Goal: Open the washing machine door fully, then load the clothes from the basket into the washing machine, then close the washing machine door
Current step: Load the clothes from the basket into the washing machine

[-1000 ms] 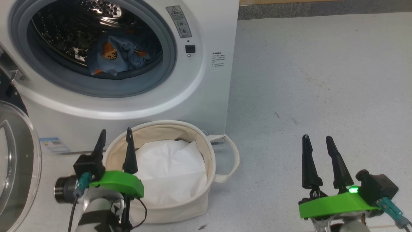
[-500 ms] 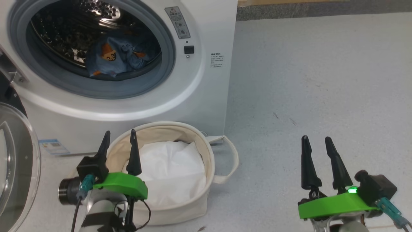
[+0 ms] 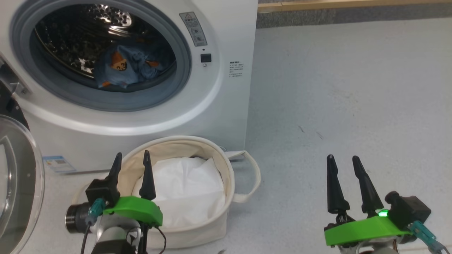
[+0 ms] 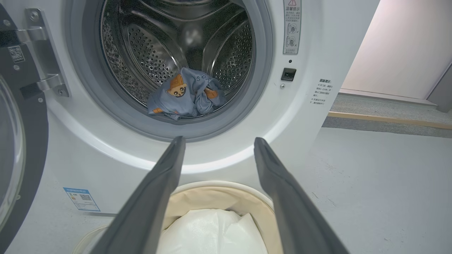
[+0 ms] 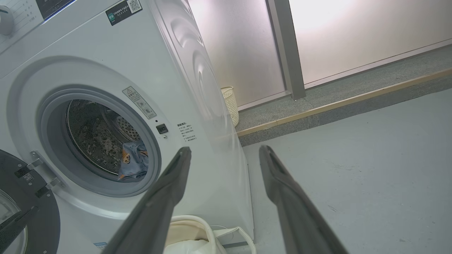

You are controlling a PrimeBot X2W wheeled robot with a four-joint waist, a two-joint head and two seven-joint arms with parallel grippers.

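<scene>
— At the lower left of my head view, my left gripper (image 3: 132,153) stands with its two fingers spread, and nothing is between them.
— What is near it?
— Its tips overlap the near left rim of the basket (image 3: 176,150). Inside the basket I see a plain white sheet (image 3: 187,190).
— And the right one?
— My right gripper (image 3: 342,157) is spread too and empty, over the bare floor (image 3: 335,88), well apart from the basket.
— Where are the clothes?
— The clothes (image 3: 123,68), a light blue piece with orange marks, lie inside the drum of the washing machine (image 3: 226,106), just behind the basket. The washing machine door (image 3: 21,176) is swung open at the left edge.
</scene>
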